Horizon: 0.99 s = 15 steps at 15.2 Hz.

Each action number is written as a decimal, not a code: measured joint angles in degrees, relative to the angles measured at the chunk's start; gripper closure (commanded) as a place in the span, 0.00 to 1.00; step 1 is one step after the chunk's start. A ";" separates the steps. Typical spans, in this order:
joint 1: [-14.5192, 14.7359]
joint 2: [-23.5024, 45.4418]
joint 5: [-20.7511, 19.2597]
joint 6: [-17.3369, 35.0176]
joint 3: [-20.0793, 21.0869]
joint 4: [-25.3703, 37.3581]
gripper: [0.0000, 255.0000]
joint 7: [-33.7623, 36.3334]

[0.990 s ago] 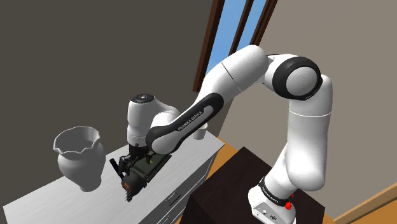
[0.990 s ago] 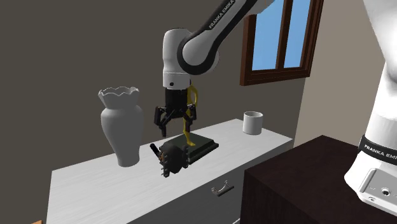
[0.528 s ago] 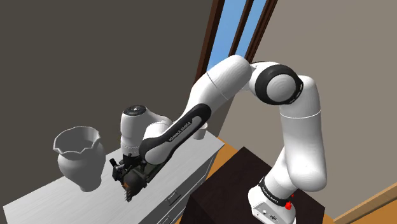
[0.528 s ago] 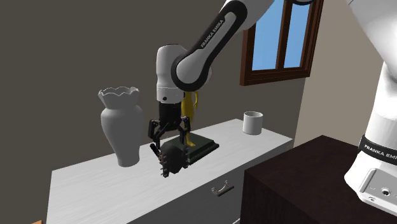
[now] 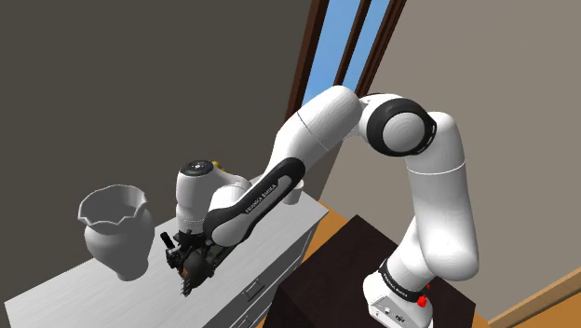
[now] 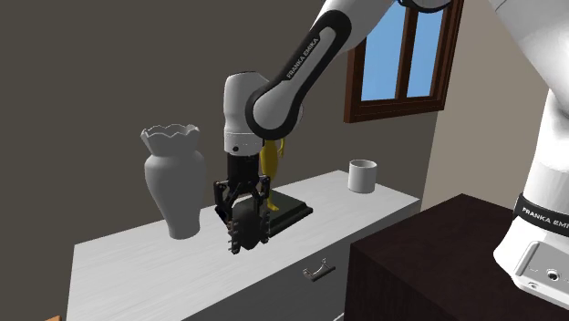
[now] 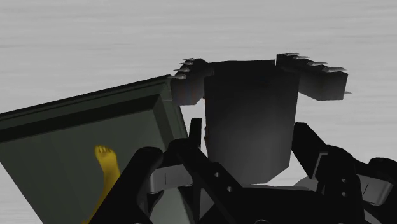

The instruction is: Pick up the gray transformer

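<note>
Dark grey blocky transformer (image 7: pixel 251 121): black two-finger gripper (image 6: pixel 244 215) astride it, fingers apart, contact unclear. Flat dark-green tray (image 7: pixel 83 137) just beside transformer; white scalloped vase (image 6: pixel 173 187) near transformer.

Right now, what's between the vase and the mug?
In the second exterior view: the transformer, straddled by the open gripper, then a dark tray holding a yellow figure.

The arm (image 5: pixel 317 121) rises upright from its mount, folds at the elbow (image 5: pixel 402 126) and slopes down toward the shoulder view's left. The wrist (image 5: pixel 197 191) points straight down. The gripper (image 6: pixel 244 217) hangs vertical, with its two fingers (image 7: pixel 312 149) spread apart.
</note>
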 measured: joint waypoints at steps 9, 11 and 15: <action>-0.57 -1.17 0.56 -1.23 0.45 -0.26 1.00 -0.41; -0.93 -2.36 1.07 -2.19 0.92 -0.48 1.00 -0.66; -1.63 -4.69 2.13 -4.15 1.83 -0.85 1.00 -1.16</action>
